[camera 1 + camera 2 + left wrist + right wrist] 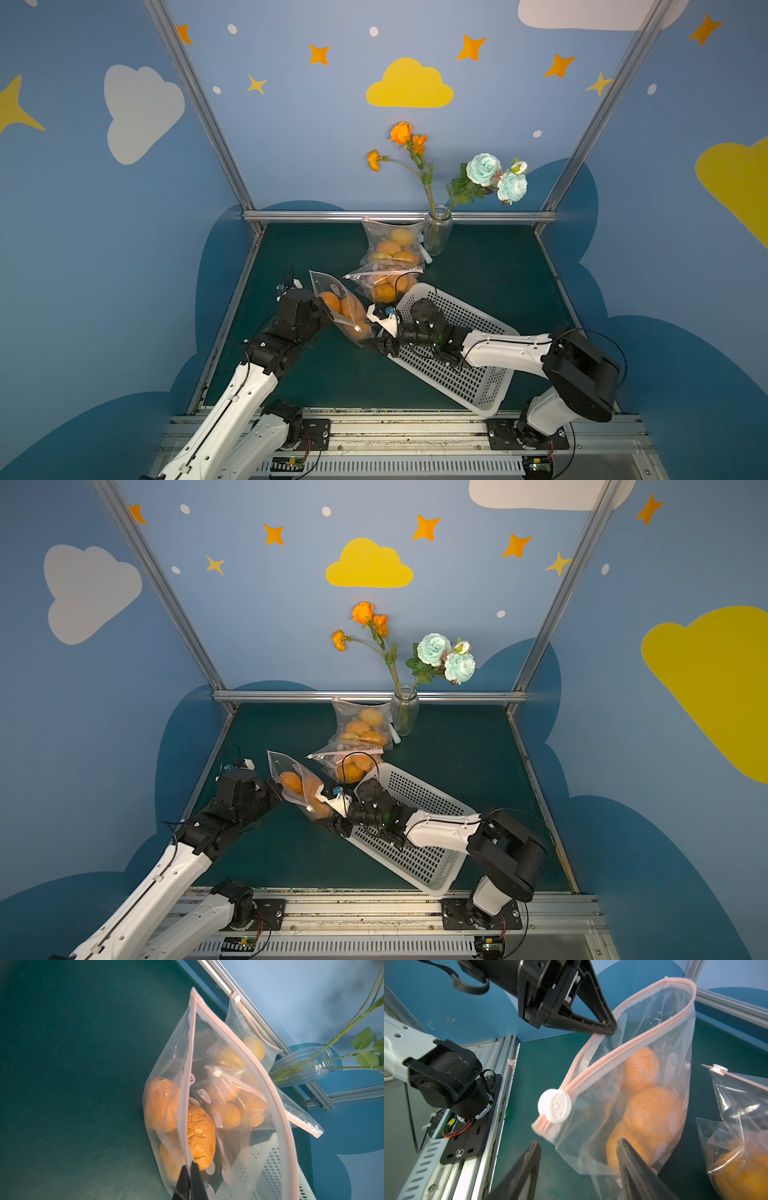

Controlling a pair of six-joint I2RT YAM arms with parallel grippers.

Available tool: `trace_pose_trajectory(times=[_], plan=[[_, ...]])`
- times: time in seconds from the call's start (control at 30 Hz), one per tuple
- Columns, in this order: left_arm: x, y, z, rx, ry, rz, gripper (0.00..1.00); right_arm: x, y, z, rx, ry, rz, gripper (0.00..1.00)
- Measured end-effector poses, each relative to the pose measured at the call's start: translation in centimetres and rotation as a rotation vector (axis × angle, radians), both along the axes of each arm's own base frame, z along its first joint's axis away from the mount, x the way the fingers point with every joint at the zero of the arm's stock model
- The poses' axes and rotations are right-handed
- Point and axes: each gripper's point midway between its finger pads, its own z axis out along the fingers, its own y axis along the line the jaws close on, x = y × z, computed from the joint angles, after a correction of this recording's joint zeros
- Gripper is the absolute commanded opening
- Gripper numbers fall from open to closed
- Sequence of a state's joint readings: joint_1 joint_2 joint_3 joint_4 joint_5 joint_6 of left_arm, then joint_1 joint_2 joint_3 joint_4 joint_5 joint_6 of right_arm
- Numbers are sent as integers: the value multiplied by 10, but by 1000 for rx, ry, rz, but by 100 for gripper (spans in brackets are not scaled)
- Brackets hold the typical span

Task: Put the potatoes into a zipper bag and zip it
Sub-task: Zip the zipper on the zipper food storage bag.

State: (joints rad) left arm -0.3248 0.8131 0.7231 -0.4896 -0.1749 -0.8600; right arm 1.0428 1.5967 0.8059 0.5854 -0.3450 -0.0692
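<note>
Near you, right gripper [578, 1140]: jaws apart, holding nothing, straddling the corner of the zipper bag [675, 1047] just below the white slider [554, 1105]. Potatoes [652, 1109] sit inside, mouth gaping. Left gripper [609, 1029] is pinched tight on one zip strip. Risk: if you clamp film instead of the slider, or tug, that thin pinch slips and the bag drops. Far: two filled bags [388, 249].
</note>
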Motion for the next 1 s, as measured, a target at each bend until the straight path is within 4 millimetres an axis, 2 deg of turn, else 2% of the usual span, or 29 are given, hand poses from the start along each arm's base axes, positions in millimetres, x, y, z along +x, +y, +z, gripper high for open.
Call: trace_pose_trajectory(times=[0.23,0.57,0.8,1.0], plan=[[-1,1,-5,0,12,1,3,12,3,5,33,-27,-64,53],[-1,0,-6,-6,17,-3,3,19,13,-5,48,-18,-94,46],[-1,1,-7,-8,20,0,3,17,18,12,118,-47,-85,48],[0,2,-7,-8,21,1,3,15,19,19,148,-68,-90,36]])
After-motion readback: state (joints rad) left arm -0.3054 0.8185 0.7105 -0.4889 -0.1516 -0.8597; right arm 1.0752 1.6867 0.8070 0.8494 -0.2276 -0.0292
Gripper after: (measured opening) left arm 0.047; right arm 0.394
